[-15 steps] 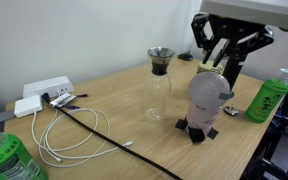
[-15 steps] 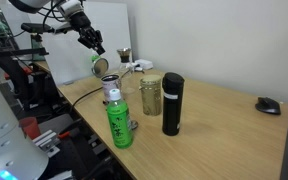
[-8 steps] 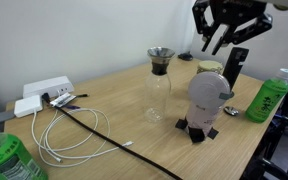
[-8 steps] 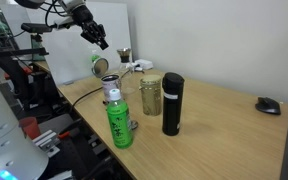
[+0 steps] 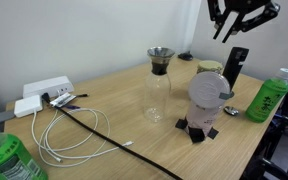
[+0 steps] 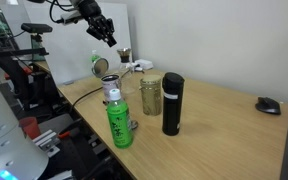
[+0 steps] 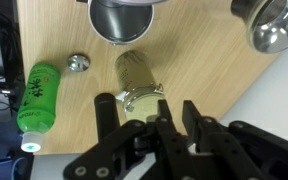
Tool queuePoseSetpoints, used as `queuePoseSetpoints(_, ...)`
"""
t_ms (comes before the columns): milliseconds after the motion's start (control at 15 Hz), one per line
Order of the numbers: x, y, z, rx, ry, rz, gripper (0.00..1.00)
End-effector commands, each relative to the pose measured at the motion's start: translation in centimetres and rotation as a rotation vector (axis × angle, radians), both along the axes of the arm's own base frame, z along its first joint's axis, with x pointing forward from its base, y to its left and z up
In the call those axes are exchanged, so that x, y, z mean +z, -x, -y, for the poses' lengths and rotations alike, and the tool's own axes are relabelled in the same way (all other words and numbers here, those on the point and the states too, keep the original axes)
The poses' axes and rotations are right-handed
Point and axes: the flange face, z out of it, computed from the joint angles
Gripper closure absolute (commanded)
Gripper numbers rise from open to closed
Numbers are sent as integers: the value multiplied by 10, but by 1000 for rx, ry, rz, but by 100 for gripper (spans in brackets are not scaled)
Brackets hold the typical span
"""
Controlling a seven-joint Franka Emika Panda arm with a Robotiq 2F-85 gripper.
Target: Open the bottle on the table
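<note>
The bottle [image 7: 134,74] is squat with a broad pale cap and stands upright on the wooden table [image 6: 224,125]. It shows in both exterior views [image 5: 210,68] [image 6: 151,93]. Its cap looks in place. My gripper [image 7: 177,103] hangs high above it, well clear, and shows in both exterior views [image 5: 230,27] [image 6: 108,36]. Its fingers are close together with nothing between them.
A glass carafe [image 5: 160,85], a whitish domed object on a dark base [image 5: 209,100], a black tumbler [image 6: 172,103] and green bottles [image 5: 267,97] [image 6: 119,122] crowd round the bottle. Cables and a power strip [image 5: 42,92] lie further along. A mouse [image 6: 269,105] sits at the far end.
My gripper has risen a little, from already high over the table. Nothing on the table has moved.
</note>
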Motion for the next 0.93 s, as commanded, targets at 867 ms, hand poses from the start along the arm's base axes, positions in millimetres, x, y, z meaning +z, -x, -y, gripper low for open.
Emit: queuePoseSetpoints(867, -29, 33, 80, -288, -210, -101, 59)
